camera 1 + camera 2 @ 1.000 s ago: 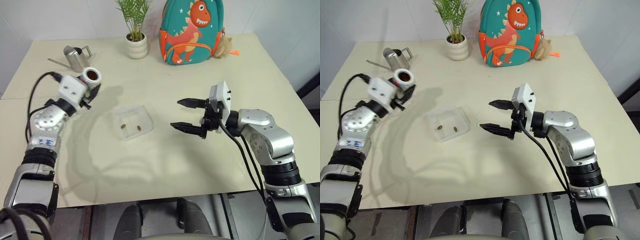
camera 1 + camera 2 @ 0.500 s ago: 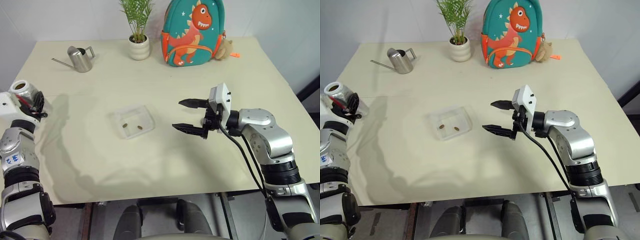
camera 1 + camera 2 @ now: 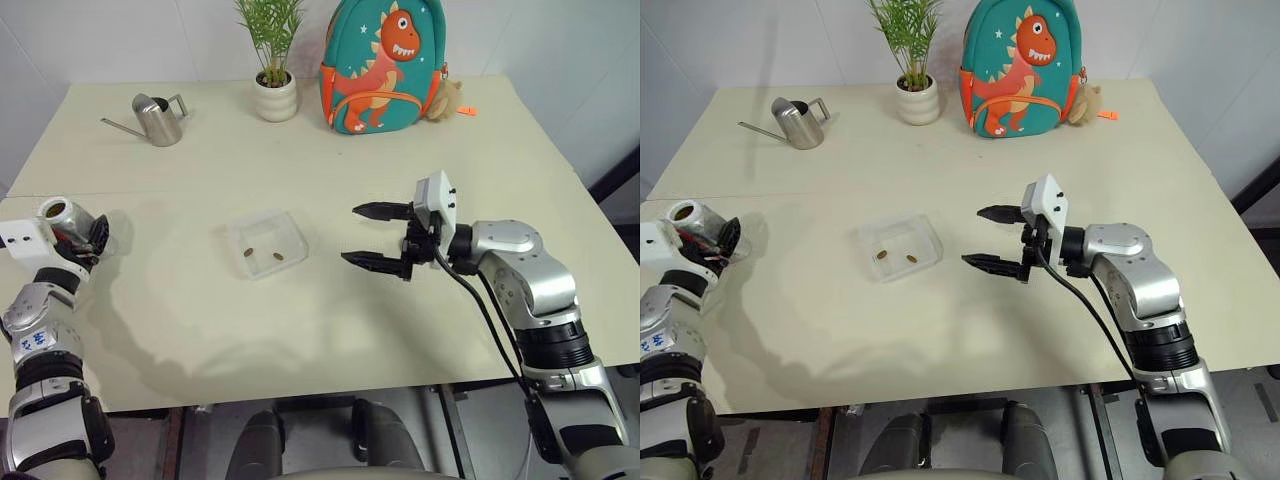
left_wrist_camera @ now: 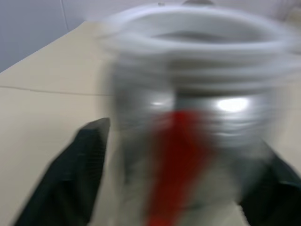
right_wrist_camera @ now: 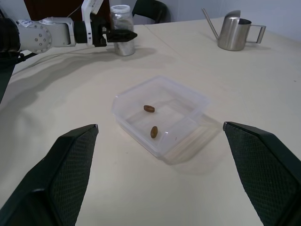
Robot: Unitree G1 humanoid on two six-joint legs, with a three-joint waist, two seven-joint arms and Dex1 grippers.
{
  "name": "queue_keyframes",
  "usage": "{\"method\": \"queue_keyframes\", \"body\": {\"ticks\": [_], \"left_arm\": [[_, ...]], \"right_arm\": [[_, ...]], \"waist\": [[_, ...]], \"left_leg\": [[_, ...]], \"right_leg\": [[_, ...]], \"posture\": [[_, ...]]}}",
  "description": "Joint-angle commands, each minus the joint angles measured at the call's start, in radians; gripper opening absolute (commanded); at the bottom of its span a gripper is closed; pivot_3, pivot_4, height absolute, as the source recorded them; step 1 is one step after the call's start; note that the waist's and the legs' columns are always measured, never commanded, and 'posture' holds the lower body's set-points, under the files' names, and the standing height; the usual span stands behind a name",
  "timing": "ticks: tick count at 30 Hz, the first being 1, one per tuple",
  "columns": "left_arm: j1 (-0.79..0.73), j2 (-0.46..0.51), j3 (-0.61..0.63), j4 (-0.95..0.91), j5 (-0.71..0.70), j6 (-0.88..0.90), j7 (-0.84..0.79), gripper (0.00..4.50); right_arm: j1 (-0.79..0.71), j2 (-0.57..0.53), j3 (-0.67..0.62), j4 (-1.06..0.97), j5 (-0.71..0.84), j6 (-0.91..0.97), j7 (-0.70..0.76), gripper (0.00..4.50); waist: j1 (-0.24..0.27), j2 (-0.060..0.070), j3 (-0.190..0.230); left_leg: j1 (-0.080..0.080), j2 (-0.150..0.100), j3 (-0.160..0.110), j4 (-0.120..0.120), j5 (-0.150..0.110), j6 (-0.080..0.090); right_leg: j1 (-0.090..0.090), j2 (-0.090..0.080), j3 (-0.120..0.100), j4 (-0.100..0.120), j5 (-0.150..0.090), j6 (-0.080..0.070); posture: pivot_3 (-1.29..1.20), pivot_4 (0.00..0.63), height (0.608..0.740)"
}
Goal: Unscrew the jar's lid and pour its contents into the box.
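Both black fingers of the left gripper [image 3: 82, 238] stood apart on either side of the jar [image 3: 58, 216], which sat upright on the table [image 3: 330, 150] at its left edge — whether the fingers [image 5: 123, 34] touched the glass or had let it go could not be told. From the left wrist view the jar [image 4: 197, 113] loomed close between the two dark fingers [image 4: 77, 176], its wide mouth open, no lid on it, a red mark on its side. From the right wrist view it appeared to stand on the tabletop.

Spread wide and holding nothing, the right gripper [image 3: 382, 237] hovered just to the right of the box [image 3: 266, 243], its fingers [image 3: 376, 211] pointing left toward it.

That clear, shallow box lay near the middle of the table, well apart from the jar, and the contents [image 5: 151, 120] — two small brownish bits — lay inside it on the bottom.

Along the far side stood a steel watering can [image 3: 158, 117], a potted plant [image 3: 273, 70] in a white pot, and a teal dinosaur backpack [image 3: 383, 62].
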Motion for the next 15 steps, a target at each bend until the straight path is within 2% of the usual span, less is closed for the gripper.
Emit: {"method": "queue_keyframes", "body": {"ticks": [1,7,9,15], "left_arm": [[0.085,0.045,0.031,-0.116,0.013,-0.010,-0.023,4.48],[0.337,0.098,0.058,-0.374,0.000,0.083,-0.121,4.48],[0.444,0.155,0.015,-0.388,0.082,0.024,-0.201,4.48],[0.496,0.231,0.047,-0.388,0.104,-0.036,-0.282,4.48]], "right_arm": [[-0.005,-0.001,-0.002,-0.021,0.005,-0.015,0.011,4.50],[0.000,-0.008,-0.027,-0.025,0.025,-0.001,0.014,4.50],[0.003,-0.017,-0.032,-0.019,0.024,-0.002,0.019,4.50],[0.012,-0.042,-0.040,-0.018,0.031,-0.007,0.052,4.50]], "waist": [[-0.001,0.000,0.000],[0.000,0.000,0.000],[-0.001,0.000,0.000],[0.008,0.001,0.000]], "left_leg": [[0.000,0.000,0.000,0.000,0.000,0.000],[0.000,0.001,0.000,0.000,-0.003,0.000],[0.000,0.001,0.001,0.000,-0.004,0.001],[0.000,0.004,0.002,-0.001,-0.006,0.000]], "right_leg": [[0.000,0.000,0.000,0.000,0.000,0.000],[0.000,0.000,0.000,-0.003,0.000,0.000],[0.000,0.000,0.000,-0.004,0.000,-0.001],[-0.001,0.001,-0.003,-0.006,-0.003,-0.005]], "posture": [[0.00,0.150,0.740],[0.00,0.150,0.740],[0.00,0.150,0.740],[0.00,0.150,0.740]]}}
